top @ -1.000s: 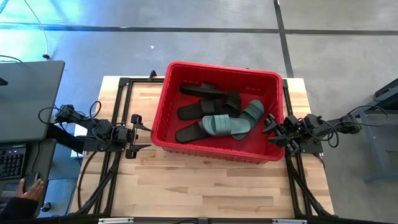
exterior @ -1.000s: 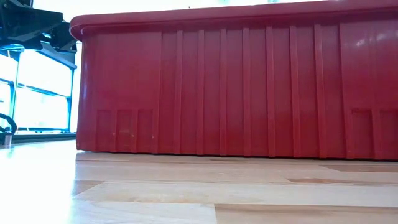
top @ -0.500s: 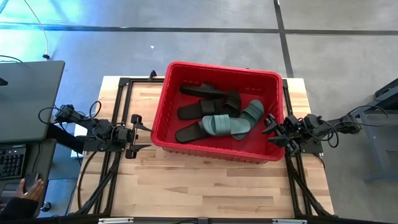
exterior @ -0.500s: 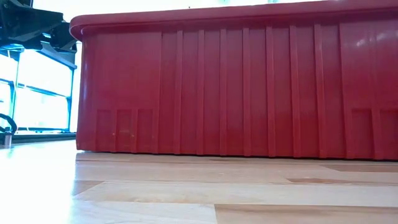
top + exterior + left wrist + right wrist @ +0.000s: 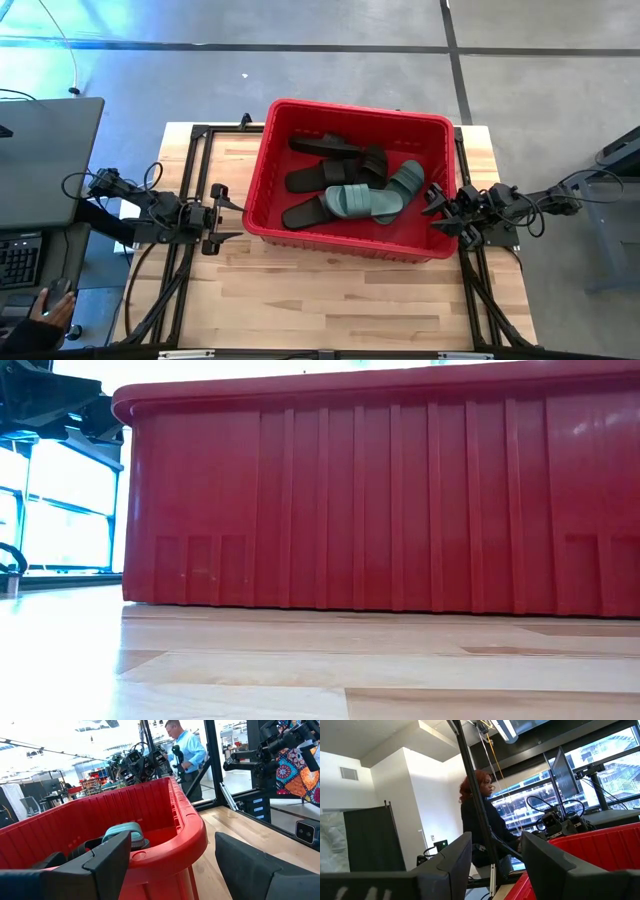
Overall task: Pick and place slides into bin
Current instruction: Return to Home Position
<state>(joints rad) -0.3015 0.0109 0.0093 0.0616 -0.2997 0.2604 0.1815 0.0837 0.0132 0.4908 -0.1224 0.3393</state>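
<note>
Slides (image 5: pixel 325 177) lie in the red bin (image 5: pixel 257 180), a tool spread wide at either side
Black and sage-green slides rest piled inside the bin on the tabletop (image 5: pixel 330 300). The left tool (image 5: pixel 224 213) sits low just outside the bin's left wall, and the right tool (image 5: pixel 438 210) just outside its right wall; both have their fingers apart, pinching nothing, apart from the slides
</note>
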